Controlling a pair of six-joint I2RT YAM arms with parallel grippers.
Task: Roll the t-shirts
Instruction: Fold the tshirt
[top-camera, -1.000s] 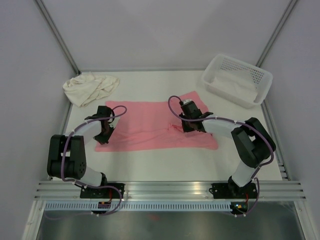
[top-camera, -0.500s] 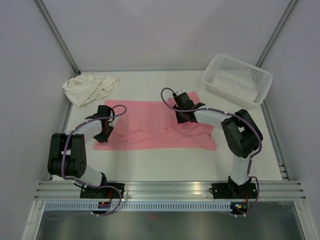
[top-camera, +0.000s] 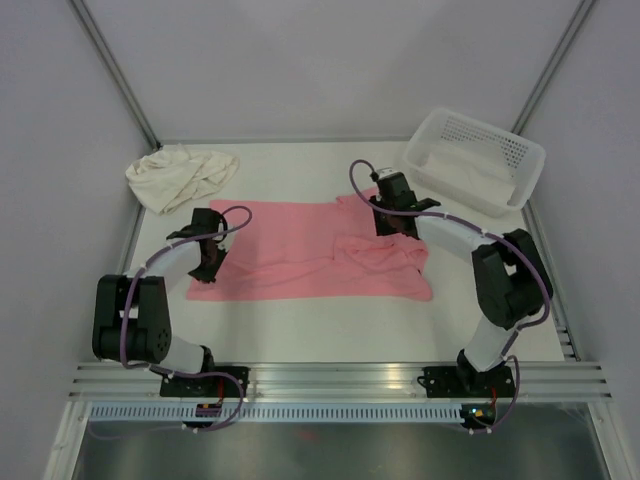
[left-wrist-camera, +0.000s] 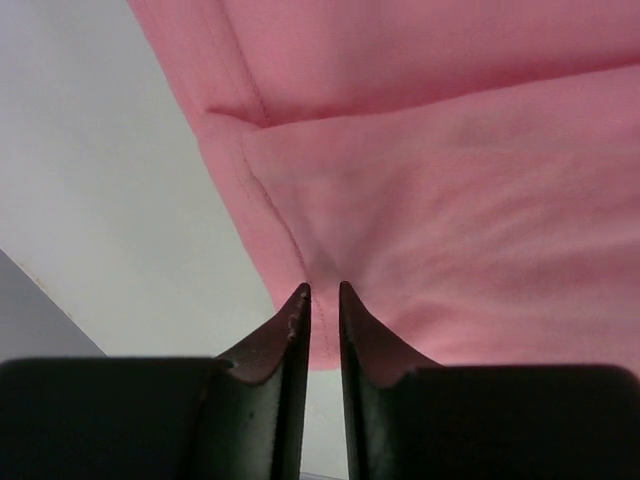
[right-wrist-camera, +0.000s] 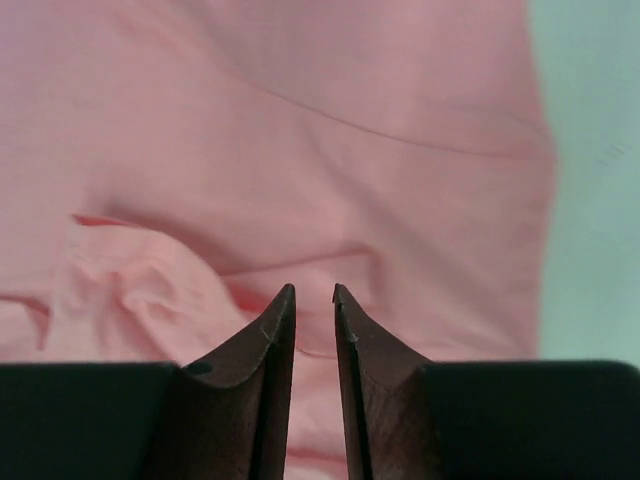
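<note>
Though creased, pink t-shirt (top-camera: 290, 250) lengthwise left-right.

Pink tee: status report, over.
Left tool and right tool slightly parted over pink tee, nothing held. Tee flat, unrolled, rumpled at right. Nothing in the way.

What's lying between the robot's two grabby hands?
The salmon pink t-shirt, spread out and bunched up near the right gripper. The top view shows it reaching all the way across from the left gripper.
</note>
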